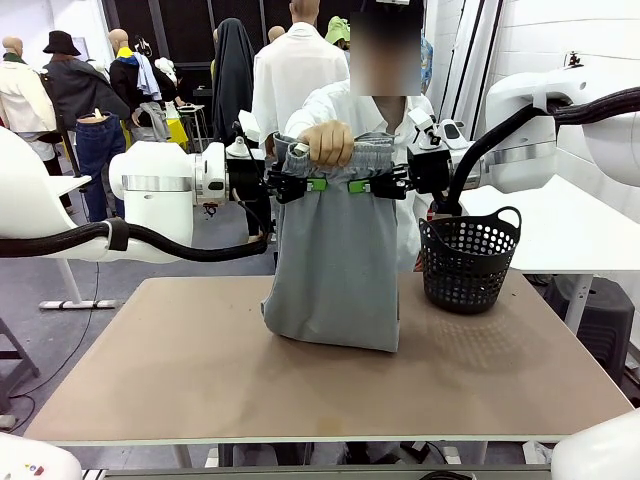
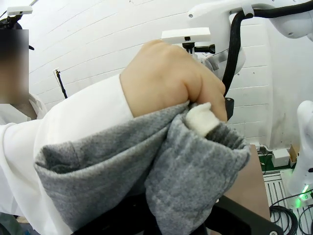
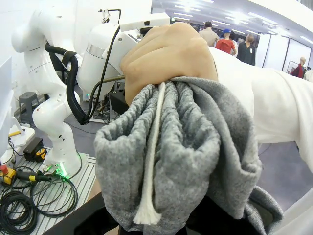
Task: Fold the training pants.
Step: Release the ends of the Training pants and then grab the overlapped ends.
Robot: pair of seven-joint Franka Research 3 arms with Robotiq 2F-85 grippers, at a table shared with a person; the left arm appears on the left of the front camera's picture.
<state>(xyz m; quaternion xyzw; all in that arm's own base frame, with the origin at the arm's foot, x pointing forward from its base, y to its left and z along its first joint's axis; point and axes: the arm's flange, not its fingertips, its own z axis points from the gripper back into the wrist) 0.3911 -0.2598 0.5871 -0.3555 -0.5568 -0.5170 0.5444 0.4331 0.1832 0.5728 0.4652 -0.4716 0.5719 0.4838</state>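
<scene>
Now your left jaws and right jaws clamp the training pants [image 1: 335, 270] below the waistband [image 1: 378, 147]; they hang straight down, hem on the worktop [image 1: 200, 370].

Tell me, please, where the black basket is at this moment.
In the front view the black basket stands on the table, at the robot's right, near the far edge, just right of the hanging grey pants.

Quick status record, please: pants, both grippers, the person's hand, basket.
pants: training pants hanging, lower end resting on the table
left gripper: shut on the pants just under the waistband
right gripper: shut likewise, from the opposite side
hand: person's, gripping the waistband's middle, above the fingers
basket: on the table, to the pants' right
</scene>
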